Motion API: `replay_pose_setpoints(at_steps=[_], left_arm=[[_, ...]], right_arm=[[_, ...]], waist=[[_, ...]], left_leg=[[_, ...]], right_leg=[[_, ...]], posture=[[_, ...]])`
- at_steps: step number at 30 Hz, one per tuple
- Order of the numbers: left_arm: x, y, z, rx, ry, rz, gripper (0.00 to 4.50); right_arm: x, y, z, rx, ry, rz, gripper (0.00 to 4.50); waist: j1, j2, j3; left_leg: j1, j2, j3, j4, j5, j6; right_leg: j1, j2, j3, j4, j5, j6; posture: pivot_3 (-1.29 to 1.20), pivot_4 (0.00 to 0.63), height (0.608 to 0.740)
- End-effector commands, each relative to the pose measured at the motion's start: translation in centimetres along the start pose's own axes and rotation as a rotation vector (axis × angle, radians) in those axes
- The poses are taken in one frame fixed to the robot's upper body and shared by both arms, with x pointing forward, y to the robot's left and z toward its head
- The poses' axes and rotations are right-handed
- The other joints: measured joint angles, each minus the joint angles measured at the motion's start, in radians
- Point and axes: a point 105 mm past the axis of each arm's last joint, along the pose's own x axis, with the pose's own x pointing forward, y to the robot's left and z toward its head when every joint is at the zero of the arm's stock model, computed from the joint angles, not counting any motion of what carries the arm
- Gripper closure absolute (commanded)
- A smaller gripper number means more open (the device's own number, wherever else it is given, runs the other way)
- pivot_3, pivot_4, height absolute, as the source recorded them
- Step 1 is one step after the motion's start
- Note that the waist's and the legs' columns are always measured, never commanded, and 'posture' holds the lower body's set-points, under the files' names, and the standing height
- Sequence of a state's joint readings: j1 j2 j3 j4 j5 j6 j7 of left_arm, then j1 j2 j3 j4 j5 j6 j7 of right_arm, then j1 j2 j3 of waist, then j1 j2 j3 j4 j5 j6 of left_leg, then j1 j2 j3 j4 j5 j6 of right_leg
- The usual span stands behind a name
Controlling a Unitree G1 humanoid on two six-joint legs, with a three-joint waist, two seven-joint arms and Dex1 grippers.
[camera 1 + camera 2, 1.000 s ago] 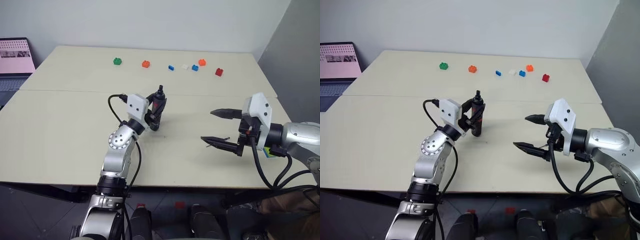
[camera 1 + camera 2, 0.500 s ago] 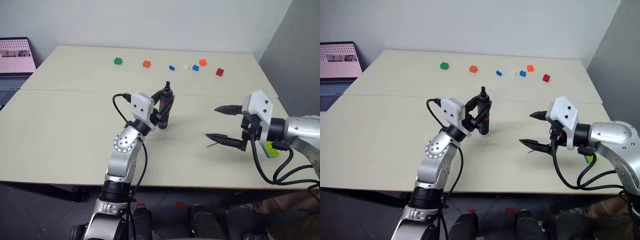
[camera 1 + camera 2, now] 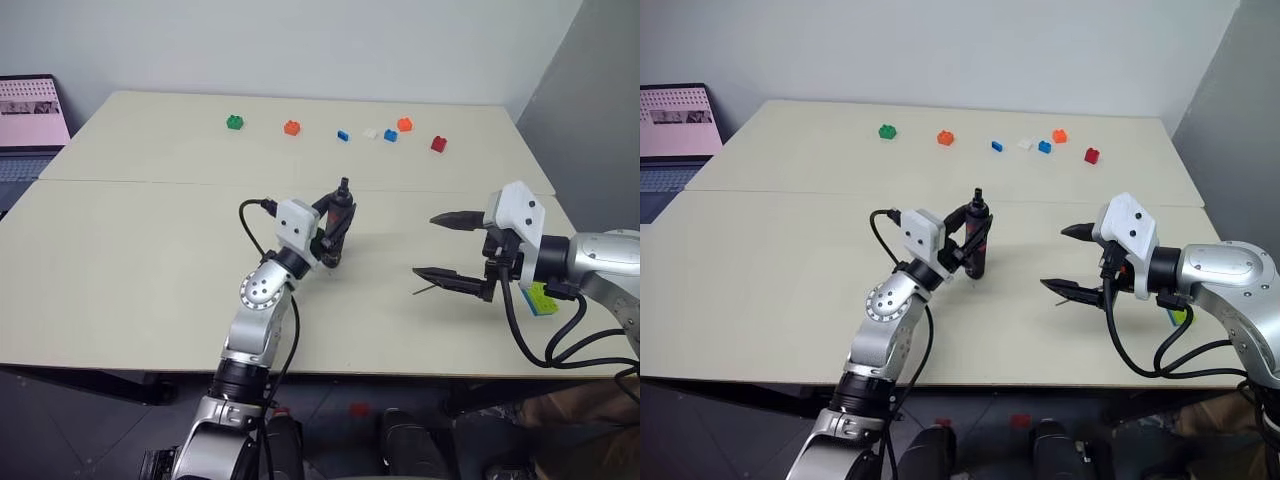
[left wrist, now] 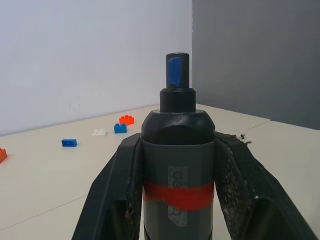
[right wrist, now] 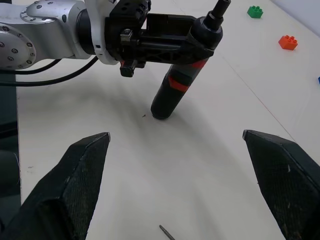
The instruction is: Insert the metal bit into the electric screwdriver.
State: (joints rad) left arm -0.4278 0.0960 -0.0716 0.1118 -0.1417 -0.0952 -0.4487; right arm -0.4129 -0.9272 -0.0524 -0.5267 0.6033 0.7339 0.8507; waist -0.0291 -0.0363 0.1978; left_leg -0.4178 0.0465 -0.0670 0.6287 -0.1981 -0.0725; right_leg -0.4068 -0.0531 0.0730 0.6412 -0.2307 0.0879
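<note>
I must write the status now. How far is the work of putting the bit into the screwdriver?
Done: the left gripper is shut on the electric screwdriver, nose up, base off the table. In hand: the right gripper hangs with jaws open and empty. Left: the metal bit lies on the table below it, not yet picked up or inserted.

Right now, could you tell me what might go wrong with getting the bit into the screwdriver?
The bit is a thin rod lying flat on the table, so the open right gripper may slip off it. The left gripper holds the screwdriver tilted, which could make lining up its small nose harder.
</note>
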Motion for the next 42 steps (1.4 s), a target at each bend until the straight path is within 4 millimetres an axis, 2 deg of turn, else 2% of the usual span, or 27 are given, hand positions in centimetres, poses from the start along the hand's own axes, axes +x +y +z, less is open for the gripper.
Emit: replay_pose_setpoints(at_steps=[1,8,15,21,26,29,35,42], left_arm=[[-0.6,0.8,1.5,0.029,-0.049,0.023,2.88],[-2.3,1.1,1.5,0.043,-0.027,0.034,2.88],[-3.1,1.1,1.7,0.047,-0.018,0.048,2.88],[-3.9,1.5,1.3,0.049,0.009,0.068,2.88],[-3.6,1.4,1.6,0.050,0.000,0.063,2.88],[-3.4,1.1,1.7,0.048,-0.004,0.053,2.88],[-3.4,1.1,1.7,0.051,-0.003,0.046,2.88],[-3.4,1.1,1.8,0.058,-0.008,0.053,2.88]], right_arm=[[-0.3,0.1,0.6,-0.042,0.001,0.003,0.00],[-0.3,0.1,0.2,-0.046,0.026,0.020,0.00],[-0.6,-0.2,-0.9,-0.074,0.091,0.037,0.00],[-0.6,-0.3,-1.1,-0.077,0.094,0.051,0.00],[-0.7,-0.6,-1.6,-0.106,0.131,0.069,0.00],[-1.0,-1.3,-2.7,-0.186,0.219,0.111,0.00],[-1.1,-2.5,-6.8,-0.345,0.490,0.371,0.00],[1.7,-4.5,-9.0,-0.442,0.640,0.580,0.00]], waist=[[-0.001,0.000,0.000],[-0.005,0.000,0.000],[-0.003,0.000,0.000],[-0.003,0.000,0.000],[-0.003,0.000,0.000],[-0.004,0.000,0.000],[-0.008,0.000,0.000],[-0.025,0.001,0.001]], left_leg=[[0.000,0.000,0.000,0.000,0.000,0.000],[0.001,0.000,0.000,0.000,0.000,0.000],[0.001,0.000,0.001,0.000,0.000,0.000],[0.001,0.000,0.001,-0.001,0.000,0.000],[0.001,0.000,0.001,0.000,0.000,0.000],[0.001,0.000,0.001,0.000,0.000,0.000],[0.001,0.000,0.002,-0.001,0.000,0.000],[0.001,0.001,0.002,-0.002,0.000,-0.001]], right_leg=[[0.000,0.000,0.000,0.000,0.000,0.000],[0.000,0.000,0.000,0.000,0.000,0.000],[0.000,0.000,0.000,0.000,0.000,-0.001],[-0.001,0.000,0.000,0.000,0.000,-0.001],[-0.001,0.000,0.000,0.000,0.000,-0.001],[-0.001,0.000,0.000,0.000,0.000,-0.001],[-0.001,-0.001,0.000,-0.001,0.000,-0.001],[-0.002,-0.001,0.000,0.000,0.000,-0.001]], posture=[[0.00,0.150,0.740],[0.00,0.150,0.740],[0.00,0.150,0.740],[0.00,0.150,0.740],[0.00,0.150,0.740],[0.00,0.150,0.740],[0.00,0.150,0.740],[0.00,0.150,0.740]])
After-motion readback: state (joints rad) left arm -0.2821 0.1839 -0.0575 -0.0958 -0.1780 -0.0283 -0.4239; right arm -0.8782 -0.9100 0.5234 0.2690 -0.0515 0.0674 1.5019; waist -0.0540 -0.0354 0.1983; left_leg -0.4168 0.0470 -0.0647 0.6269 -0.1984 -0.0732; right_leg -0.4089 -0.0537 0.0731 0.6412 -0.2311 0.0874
